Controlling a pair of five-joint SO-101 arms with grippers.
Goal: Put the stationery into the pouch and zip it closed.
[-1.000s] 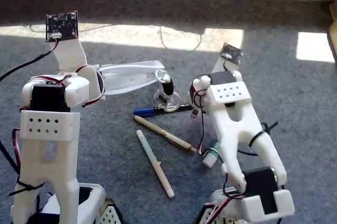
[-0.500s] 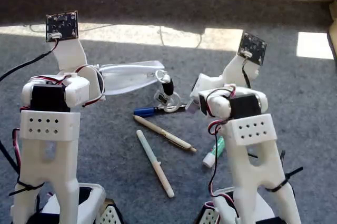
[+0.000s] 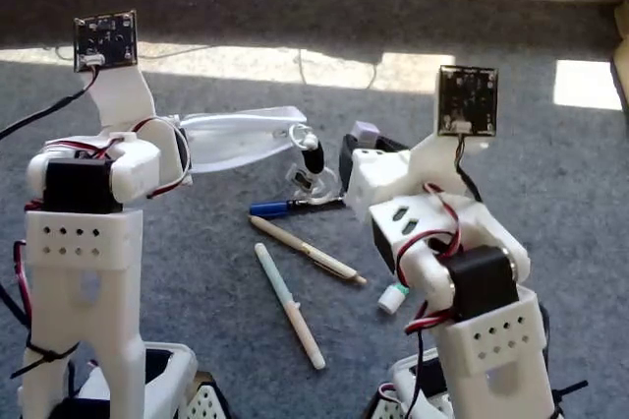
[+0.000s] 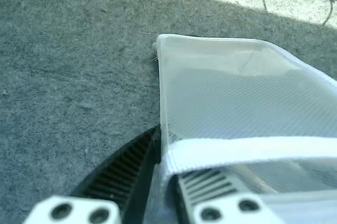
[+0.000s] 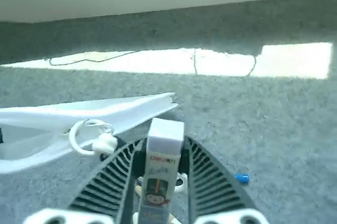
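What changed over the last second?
The right gripper has risen from beside the blue pen, carrying an eraser up toward the pouch. The left gripper, clamped on the pouch's edge, lifted it slightly. The blue pen, tan pen and pale pen stayed put.

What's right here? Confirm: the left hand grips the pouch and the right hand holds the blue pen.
Not quite: the right wrist view shows the right hand holding a white eraser, not the blue pen, which lies on the carpet. The left hand does grip the pouch.
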